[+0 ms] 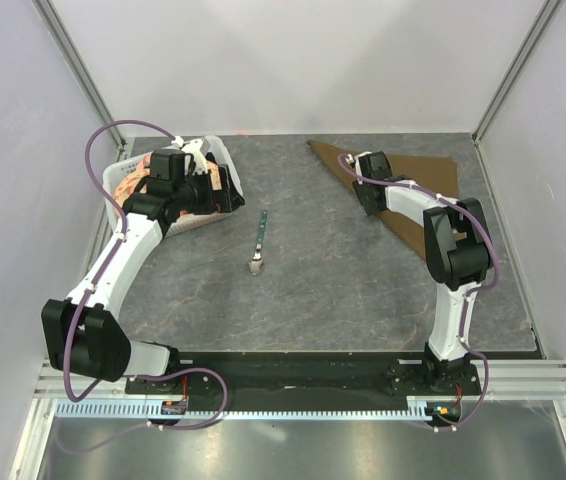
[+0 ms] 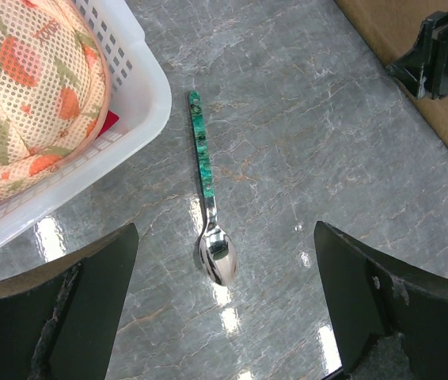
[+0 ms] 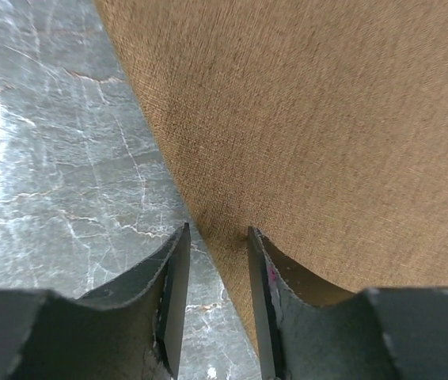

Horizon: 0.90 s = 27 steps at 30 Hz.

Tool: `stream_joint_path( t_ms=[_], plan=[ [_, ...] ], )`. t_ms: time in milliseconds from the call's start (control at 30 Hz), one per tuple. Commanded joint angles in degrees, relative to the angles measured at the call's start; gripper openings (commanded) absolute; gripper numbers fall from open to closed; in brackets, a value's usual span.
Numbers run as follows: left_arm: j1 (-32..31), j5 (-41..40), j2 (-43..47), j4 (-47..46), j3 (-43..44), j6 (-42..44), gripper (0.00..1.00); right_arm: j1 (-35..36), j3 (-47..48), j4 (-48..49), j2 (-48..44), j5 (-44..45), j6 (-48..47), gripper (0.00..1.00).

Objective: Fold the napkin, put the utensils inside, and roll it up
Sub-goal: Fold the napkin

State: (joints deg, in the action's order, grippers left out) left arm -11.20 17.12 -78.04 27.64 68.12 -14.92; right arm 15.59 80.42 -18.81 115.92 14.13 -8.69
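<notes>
The brown napkin (image 1: pixel 428 170) lies folded into a triangle at the back right of the table. My right gripper (image 1: pixel 367 203) is low at its left folded edge. In the right wrist view, the jaws (image 3: pixel 218 261) stand a little apart and straddle that edge of the napkin (image 3: pixel 327 119), with the cloth flat between them. The teal-handled spoon (image 1: pixel 260 240) lies alone mid-table, bowl toward me. My left gripper (image 1: pixel 223 188) is wide open and empty above the table beside the basket. The spoon (image 2: pixel 208 198) lies ahead between its fingers (image 2: pixel 225 309).
A white slotted basket (image 1: pixel 123 175) at the back left holds a rounded orange-patterned cushion (image 2: pixel 26 79); its corner is close to the spoon's handle. The right gripper also shows in the left wrist view (image 2: pixel 446 55).
</notes>
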Motion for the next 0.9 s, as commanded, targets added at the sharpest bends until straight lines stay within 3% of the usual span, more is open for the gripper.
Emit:
stream_joint_path(
  t_ms=[0, 533, 733, 800, 867],
  plan=[
    [0.30, 1.95, 2.28, -2.06, 0.17, -1.52, 1.00, 0.23, 0.17, 1.14, 1.59, 1.60, -1.24, 0.40],
    [0.30, 2.03, 2.54, -2.06, 0.17, -1.69, 1.00, 0.31, -2.11, 0.00, 3.00, 1.69, -5.63, 0.24],
    [0.30, 2.47, 2.81, -2.24, 0.26, -1.87, 1.00, 1.45, -3.69, -0.35, 1.86, -1.38, -6.34, 0.12],
    [0.30, 2.65, 2.98, -2.15, 0.26, -1.87, 1.00, 2.07, -3.61, -1.40, 1.86, -2.17, -5.12, 0.02],
    [0.30, 2.74, 3.07, -2.32, 0.17, -1.96, 1.00, 2.68, -4.13, -1.93, 1.68, -2.96, -3.63, 0.00]
  ],
)
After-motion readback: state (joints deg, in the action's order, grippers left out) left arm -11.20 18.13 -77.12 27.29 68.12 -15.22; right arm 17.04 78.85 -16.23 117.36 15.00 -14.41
